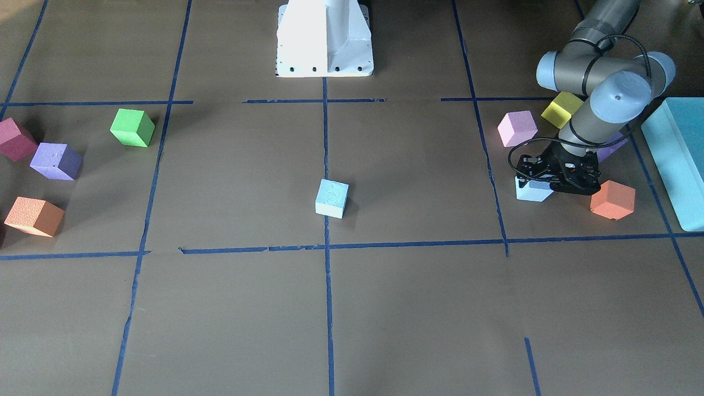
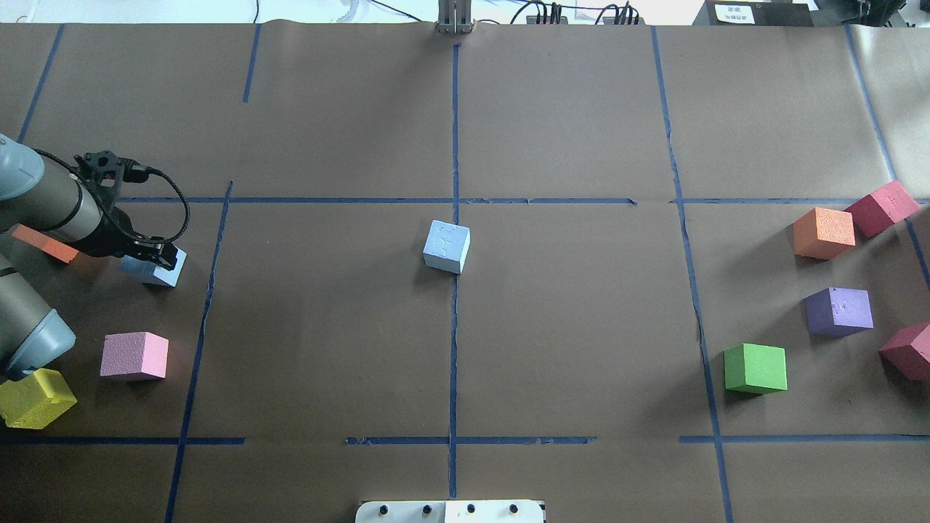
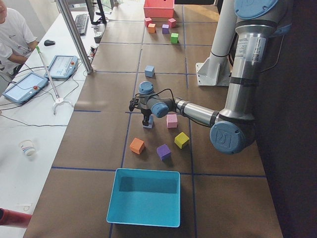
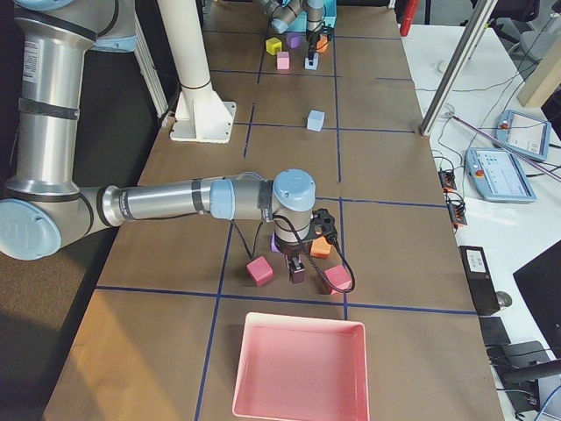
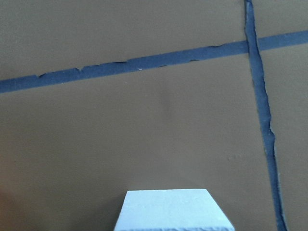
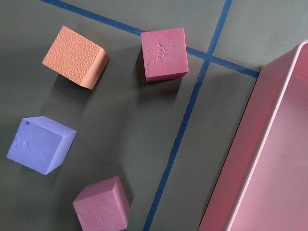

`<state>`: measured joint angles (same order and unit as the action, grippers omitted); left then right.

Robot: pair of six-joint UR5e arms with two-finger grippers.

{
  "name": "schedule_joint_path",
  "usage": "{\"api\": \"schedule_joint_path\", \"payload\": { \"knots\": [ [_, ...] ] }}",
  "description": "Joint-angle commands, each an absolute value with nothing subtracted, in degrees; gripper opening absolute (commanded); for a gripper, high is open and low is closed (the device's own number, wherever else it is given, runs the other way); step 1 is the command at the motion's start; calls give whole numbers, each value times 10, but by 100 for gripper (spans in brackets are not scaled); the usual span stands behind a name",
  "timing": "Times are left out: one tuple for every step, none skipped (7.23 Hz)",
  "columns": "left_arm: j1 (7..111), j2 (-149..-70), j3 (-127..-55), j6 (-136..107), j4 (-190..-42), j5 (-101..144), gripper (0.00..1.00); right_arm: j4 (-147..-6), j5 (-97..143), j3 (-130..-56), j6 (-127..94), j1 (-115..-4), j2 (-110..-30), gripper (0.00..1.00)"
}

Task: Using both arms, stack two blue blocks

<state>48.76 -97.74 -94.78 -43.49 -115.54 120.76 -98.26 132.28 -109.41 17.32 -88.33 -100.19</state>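
Note:
One blue block (image 2: pixel 447 245) stands alone at the table's middle, near the crossing of the tape lines; it also shows in the front view (image 1: pixel 331 198). The second blue block (image 2: pixel 166 274) sits on the table at the left. My left gripper (image 2: pixel 156 258) is down over this block and covers its top in the front view (image 1: pixel 553 184). The block's top edge fills the bottom of the left wrist view (image 5: pixel 173 214). I cannot tell whether the jaws press on it. My right gripper (image 4: pixel 298 263) shows only in the exterior right view, over the right-hand cubes; I cannot tell its state.
An orange cube (image 1: pixel 612 199), a pink cube (image 1: pixel 517 128), a yellow cube (image 1: pixel 561 110) and a teal box (image 1: pixel 679 159) crowd the left gripper. Green (image 2: pixel 755 368), purple (image 2: pixel 839 311), orange (image 2: pixel 823 232) and maroon (image 2: pixel 881 207) cubes lie at the right, by a pink tray (image 4: pixel 298 368).

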Motion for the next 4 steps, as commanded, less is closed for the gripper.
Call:
{"api": "schedule_joint_path", "payload": {
  "knots": [
    [488, -1058, -981, -461, -1089, 1208, 7, -983, 1324, -1094, 173, -883, -1002, 99],
    [483, -1150, -980, -460, -997, 1202, 9, -983, 1323, -1094, 173, -883, -1002, 99],
    [443, -1227, -970, -461, -954, 1196, 9, -983, 1324, -1094, 173, -883, -1002, 99],
    [426, -1284, -954, -465, -948, 1155, 9, -983, 1323, -1094, 172, -883, -1002, 99]
  ]
}}
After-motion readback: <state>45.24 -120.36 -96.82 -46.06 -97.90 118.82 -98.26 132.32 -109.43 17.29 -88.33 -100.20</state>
